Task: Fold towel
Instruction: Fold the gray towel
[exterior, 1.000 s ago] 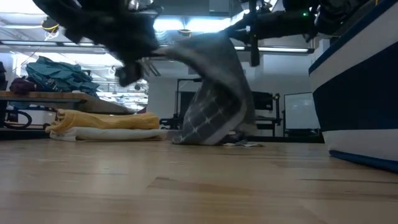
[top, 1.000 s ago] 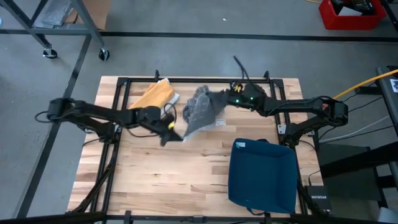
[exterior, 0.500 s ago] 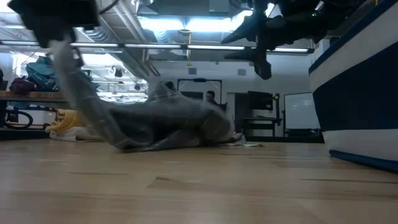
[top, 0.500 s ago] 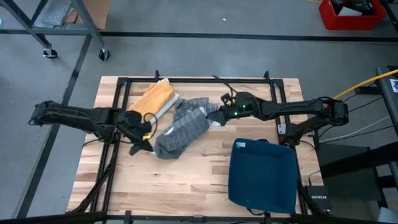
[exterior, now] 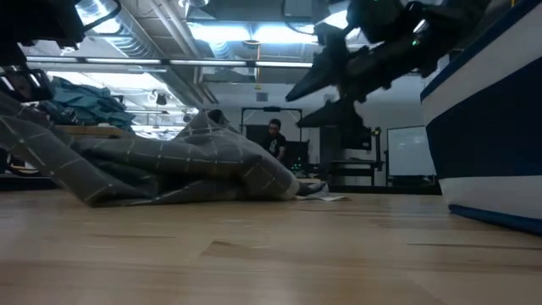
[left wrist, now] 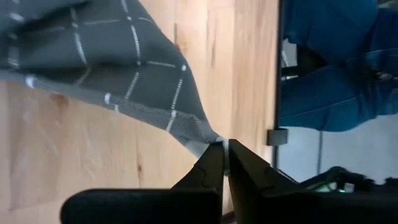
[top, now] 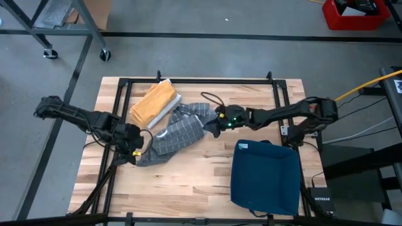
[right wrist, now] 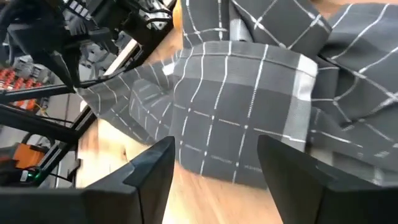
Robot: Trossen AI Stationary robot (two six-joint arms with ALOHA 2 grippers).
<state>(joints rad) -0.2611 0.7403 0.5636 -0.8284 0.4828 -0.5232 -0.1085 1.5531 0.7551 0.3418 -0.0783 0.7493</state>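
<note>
The grey checked towel lies crumpled on the wooden table, stretched between my two grippers; it also shows in the low view. My left gripper is at the towel's near-left end and shut on its corner. My right gripper hovers open just above the towel's far-right end, and its two fingers stand wide apart over the cloth without touching it. In the low view the right gripper hangs clear above the table. My left gripper pinches one corner of the towel between its two fingertips. The fingers slant down from the table's left side. The corner is lifted a little off the wood, and the cloth runs fairly taut from it to the heap that lies on the table.
A folded yellow towel on a white one lies at the far left, next to the grey towel. A dark blue bin stands at the near right. Black frame rails run along the table's edges. A person stands in the room behind.
My left gripper has drawn the towel's corner toward the table's left and near edges. My right gripper has opened, let the towel go and sunk toward the table's near edge. The towel, which hung lifted between them, has fallen and now lies stretched out on the table.
</note>
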